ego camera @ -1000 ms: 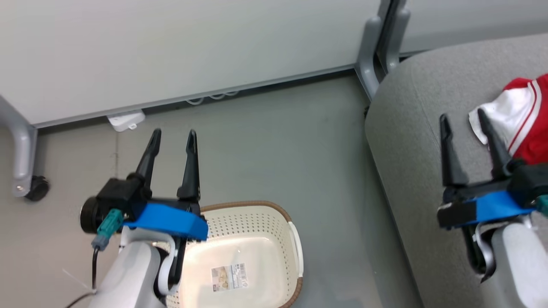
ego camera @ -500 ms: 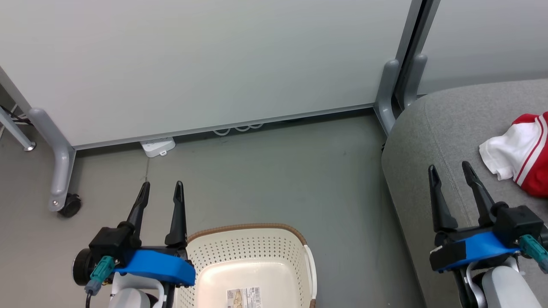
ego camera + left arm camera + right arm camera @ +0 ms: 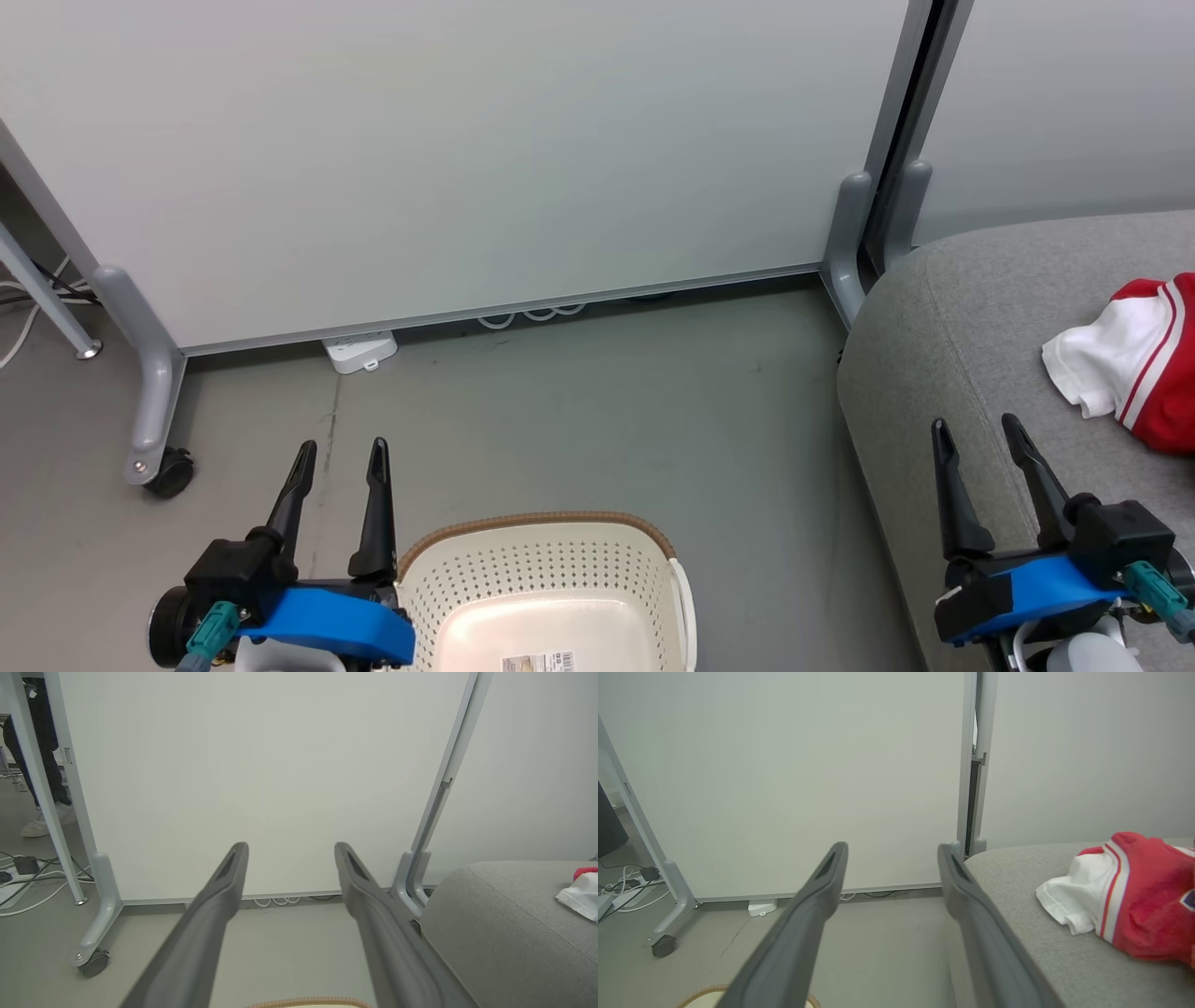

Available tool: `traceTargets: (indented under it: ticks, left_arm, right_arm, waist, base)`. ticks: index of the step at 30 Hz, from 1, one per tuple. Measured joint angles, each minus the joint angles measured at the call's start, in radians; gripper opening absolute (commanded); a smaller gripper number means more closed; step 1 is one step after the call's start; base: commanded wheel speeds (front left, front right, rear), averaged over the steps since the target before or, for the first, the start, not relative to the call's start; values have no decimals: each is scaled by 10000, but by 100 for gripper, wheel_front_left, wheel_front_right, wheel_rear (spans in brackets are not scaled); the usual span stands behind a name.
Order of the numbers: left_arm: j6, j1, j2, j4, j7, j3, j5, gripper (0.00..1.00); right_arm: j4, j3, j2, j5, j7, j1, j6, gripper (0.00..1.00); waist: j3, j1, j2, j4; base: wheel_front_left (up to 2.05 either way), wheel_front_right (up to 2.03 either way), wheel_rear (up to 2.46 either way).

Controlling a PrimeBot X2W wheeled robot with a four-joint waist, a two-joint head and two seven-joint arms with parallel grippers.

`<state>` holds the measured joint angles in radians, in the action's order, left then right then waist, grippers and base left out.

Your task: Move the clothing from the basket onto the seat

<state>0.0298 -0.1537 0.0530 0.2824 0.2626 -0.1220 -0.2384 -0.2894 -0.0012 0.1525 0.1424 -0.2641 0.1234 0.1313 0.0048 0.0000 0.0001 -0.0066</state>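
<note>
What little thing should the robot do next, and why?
Probably just tip its head down for a last check of the cream-white perforated plastic basket. The part of its floor that shows is bare but for a label, the red-and-white fabric clothing lies on the light grey upholstered seat, and the left gripper and right gripper are open and empty.

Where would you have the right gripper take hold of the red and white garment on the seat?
Probably the loose white end of the garment, nearest the open right gripper; come down from above, since it lies bunched on the seat.
</note>
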Motion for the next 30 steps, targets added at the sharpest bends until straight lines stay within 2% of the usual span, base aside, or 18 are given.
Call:
traceTargets:
  ticks: [22, 23, 30]
  left_arm:
    - [-2, 129, -36, -81, 0, 174, 90, 100]
    - [-6, 132, -38, -52, -2, 171, 90, 0]
    - [-2, 524, -84, 458, -209, 199, -270, 0]
  right_arm:
    - [-236, 23, -117, 94, 0, -84, 0, 100]
    - [-259, 25, -123, 92, 0, -88, 0, 0]
    - [-748, -19, -226, 430, 184, -373, 2, 0]
  waist:
    - [-4, 1, 0, -10]
    - [-2, 1, 0, -8]
    - [-3, 1, -1, -9]
  base:
    - [0, 0, 0]
    - [0, 0, 0]
    - [0, 0, 0]
